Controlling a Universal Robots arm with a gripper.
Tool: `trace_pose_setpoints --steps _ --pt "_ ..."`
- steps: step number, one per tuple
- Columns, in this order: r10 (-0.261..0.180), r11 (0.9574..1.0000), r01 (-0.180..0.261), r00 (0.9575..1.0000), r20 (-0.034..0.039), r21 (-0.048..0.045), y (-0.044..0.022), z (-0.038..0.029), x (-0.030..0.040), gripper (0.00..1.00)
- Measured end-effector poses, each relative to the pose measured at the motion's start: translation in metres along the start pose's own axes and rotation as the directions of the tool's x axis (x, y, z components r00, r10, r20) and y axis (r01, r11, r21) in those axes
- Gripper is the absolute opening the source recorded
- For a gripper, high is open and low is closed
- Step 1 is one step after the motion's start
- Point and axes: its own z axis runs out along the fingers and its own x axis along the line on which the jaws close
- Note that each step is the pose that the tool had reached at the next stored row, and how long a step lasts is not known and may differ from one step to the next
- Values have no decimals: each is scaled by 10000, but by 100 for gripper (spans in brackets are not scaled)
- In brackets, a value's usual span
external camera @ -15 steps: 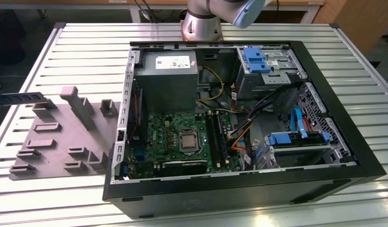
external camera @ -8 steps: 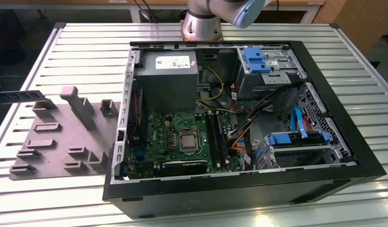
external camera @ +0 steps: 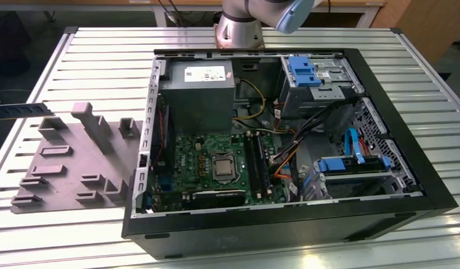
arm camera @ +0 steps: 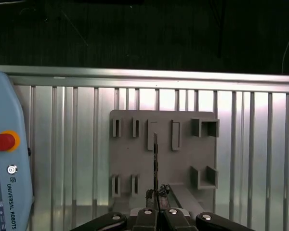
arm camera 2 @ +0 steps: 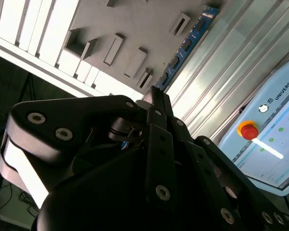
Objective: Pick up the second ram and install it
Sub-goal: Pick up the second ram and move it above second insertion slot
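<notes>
The gripper (arm camera: 156,196) has its fingers pressed together on the second ram (arm camera: 155,159). It pinches one end of the stick, and the rest juts out past the fingertips. In the first wrist view the stick is edge-on, a thin dark line above the grey tray (arm camera: 135,163). In the second wrist view the second ram (arm camera 2: 187,44) shows its flat face, bluish with a row of small chips, running out from a black finger (arm camera 2: 156,103) of the gripper (arm camera 2: 155,92).

At the far edge of the exterior view's left, the second ram (external camera: 24,109) lies level in the air, over the rim of the slatted metal table (external camera: 102,56) and apart from the grey tray (external camera: 65,168). The tray lies flat on the slats, with raised blocks and narrow pockets across its top. Just beside it, toward the exterior view's right, an open computer case (external camera: 409,168) lies on its side. Inside are a grey power supply (external camera: 200,95), a green board (external camera: 192,162) and the board's long black slots (external camera: 258,159). I cannot tell whether any stick sits in those slots. Blue brackets (external camera: 301,70) and loose cables fill the case's right half. The arm's base (external camera: 241,25) stands behind the case.

A pale blue pendant (arm camera: 5,163) with a red button lies on the slats near the tray in both wrist views
</notes>
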Motion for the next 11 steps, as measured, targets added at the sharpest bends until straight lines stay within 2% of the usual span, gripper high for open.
trace_pose_setpoints --steps 11 --pt "0 10000 0 10000 25 1 -1 -82 -6 11"
